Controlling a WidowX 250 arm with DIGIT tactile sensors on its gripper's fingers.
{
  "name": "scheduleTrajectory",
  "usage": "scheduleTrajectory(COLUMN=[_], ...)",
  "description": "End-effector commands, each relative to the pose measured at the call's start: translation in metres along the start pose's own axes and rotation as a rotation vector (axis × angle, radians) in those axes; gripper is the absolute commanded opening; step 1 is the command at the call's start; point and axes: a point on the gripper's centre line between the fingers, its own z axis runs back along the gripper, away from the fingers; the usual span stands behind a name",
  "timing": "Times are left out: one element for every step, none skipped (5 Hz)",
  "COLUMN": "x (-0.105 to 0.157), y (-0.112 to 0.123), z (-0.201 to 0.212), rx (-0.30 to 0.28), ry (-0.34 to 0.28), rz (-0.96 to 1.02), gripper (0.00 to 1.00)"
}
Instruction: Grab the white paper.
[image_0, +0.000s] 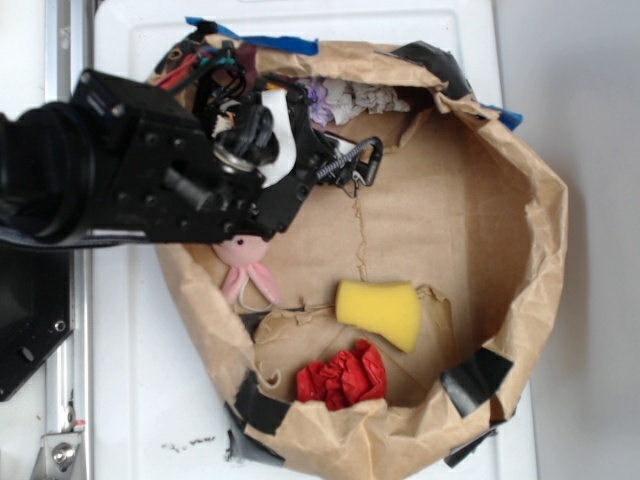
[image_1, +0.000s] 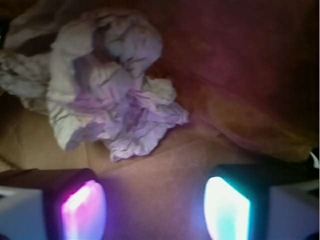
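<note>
The white paper (image_1: 107, 87) is a crumpled off-white wad with grey creases, lying on brown paper in the upper left of the wrist view. In the exterior view the white paper (image_0: 355, 98) shows at the back of the brown paper enclosure, partly hidden by the arm. My gripper (image_1: 155, 210) is open, its two glowing pads wide apart, with only bare brown paper between them. The wad lies just ahead of the fingertips and slightly left, not touched. In the exterior view the gripper (image_0: 345, 165) hangs right beside the wad.
Brown paper walls (image_0: 530, 220) ring the work area. A yellow sponge (image_0: 378, 312), a red crumpled wad (image_0: 342, 378) and a pink toy (image_0: 245, 265) lie on the floor of it. Black tape patches (image_0: 478, 382) hold the walls. The arm body (image_0: 150, 165) covers the left side.
</note>
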Motion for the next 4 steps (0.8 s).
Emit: scheduleTrajectory(x=[0.016, 0.021, 0.025, 0.029], y=[0.021, 0.019, 0.017, 0.013], z=[0.007, 0.014, 0.02, 0.025], rx=[0.005, -0.015, -0.033, -0.038], ry=[-0.001, 0.011, 0.022, 0.033], rz=[0.053, 0.055, 0.07, 0.094], gripper=[0.0, 1.0, 1.0, 1.0])
